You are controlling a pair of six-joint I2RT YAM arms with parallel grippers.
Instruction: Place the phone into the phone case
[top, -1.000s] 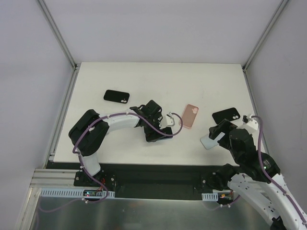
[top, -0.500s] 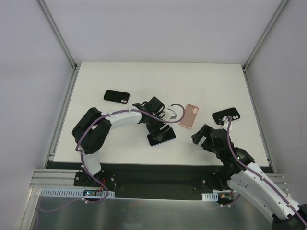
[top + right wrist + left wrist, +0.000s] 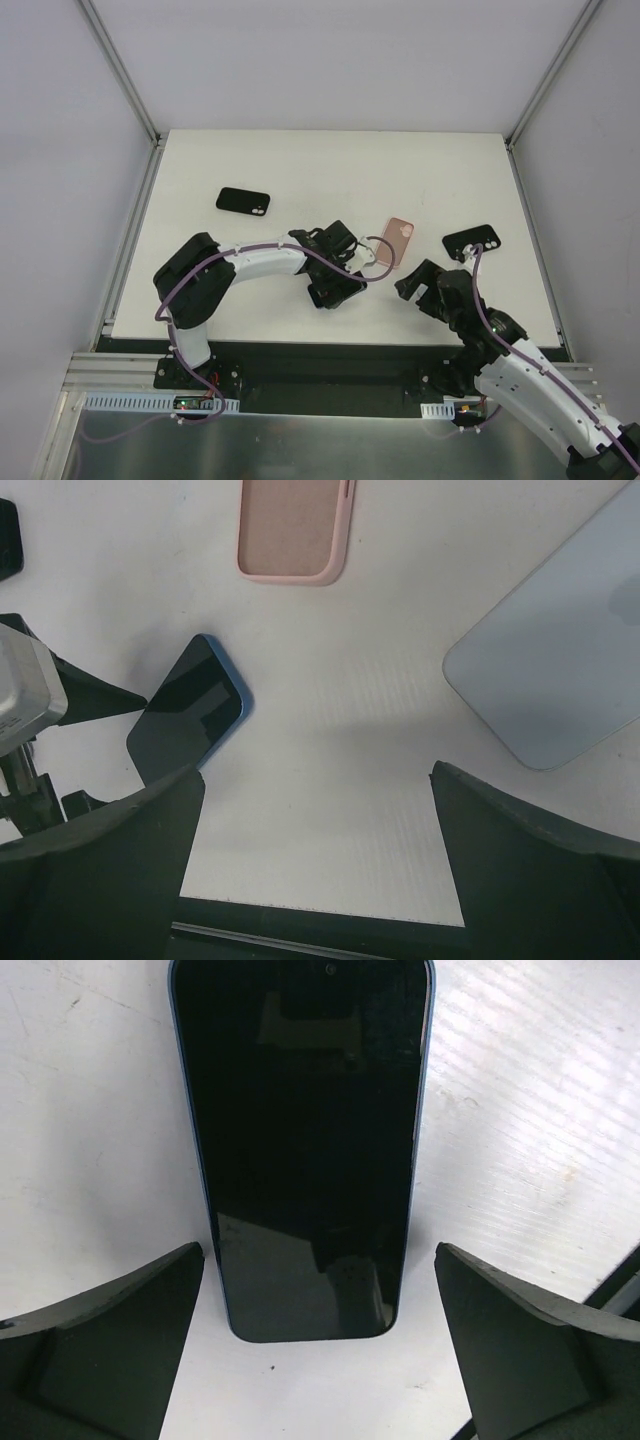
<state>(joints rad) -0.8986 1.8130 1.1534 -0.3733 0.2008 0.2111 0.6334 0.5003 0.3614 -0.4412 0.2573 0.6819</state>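
**Left jaws.** The left jaws stand wide apart and hold nothing. The phone [image 3: 305, 1150] lies flat on the white bench [image 3: 450, 170] in the gap between them. A strip of bare bench shows on each side, so neither jaw touches it. The near end of the phone sits about level with the jaw tips, and the rest of the body extends straight ahead of them.

**Phone appearance.** The phone is screen up. The glass is black, glossy and unlit, and it carries faint reflections. A thin blue frame runs around the edge, and the corners are rounded. A small dark lens spot sits near the far end of the screen.

**Right jaws.** The right jaws are also fully spread and empty, with only bare bench between them. In the right wrist view, the phone lies ahead of these jaws, off to the left of that view, and turned at an angle.

**Phone case.** The pink phone case [image 3: 293, 530] lies flat farther ahead of the right jaws, beyond the phone and apart from it. It has a matte surface and a raised rim.

**Other items.**
- A pale blue device [image 3: 555, 680] lies flat ahead of the right jaws, toward the right of that view.
- One black case [image 3: 472, 240] lies just beyond the right jaws.
- A second black case [image 3: 243, 201] lies well apart from the left jaws.
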